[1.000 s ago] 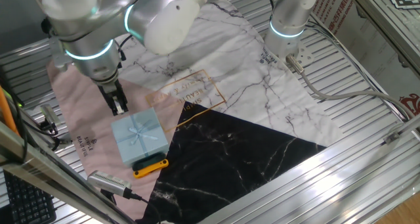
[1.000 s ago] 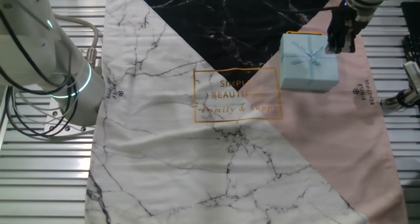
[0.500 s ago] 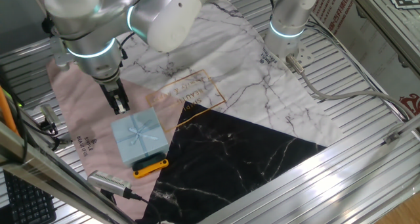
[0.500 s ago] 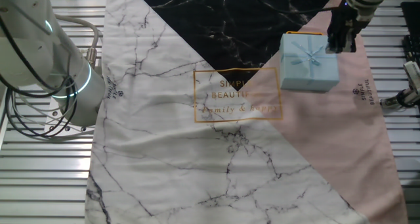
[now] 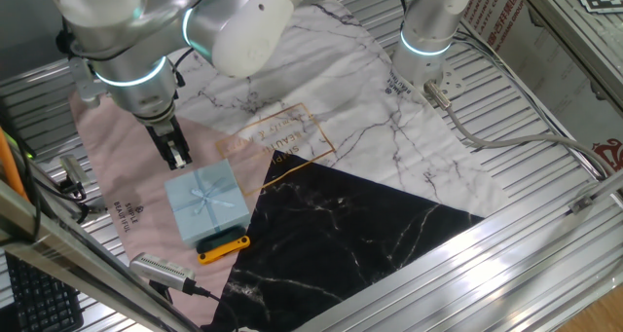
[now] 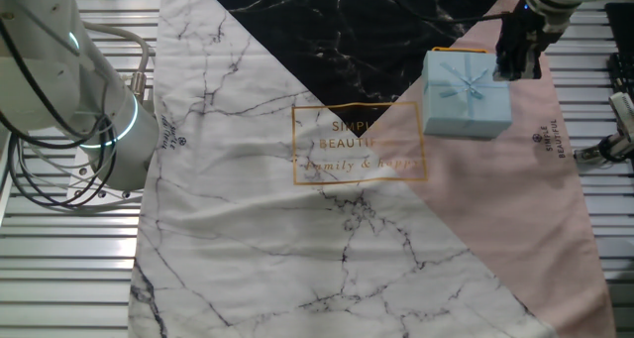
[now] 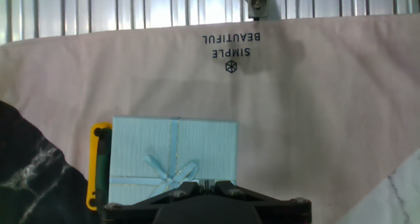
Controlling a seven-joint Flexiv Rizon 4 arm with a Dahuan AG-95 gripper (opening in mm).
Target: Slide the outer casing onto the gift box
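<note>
Nothing on the cloth has shifted; the gripper has not moved either. It hovers just off the outer casing at its 11 o'clock; fingers look close together, not holding anything. Casing sits on pink cloth, bow up. Yellow-and-black bar touches its 6 o'clock edge.

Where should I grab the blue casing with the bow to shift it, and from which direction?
Probably take the outer casing from above, fingers across its two flat side walls, below the bow. One other side is blocked by the yellow-and-black bar lying against it. The gripper hangs just beside the casing, apparently shut.
</note>
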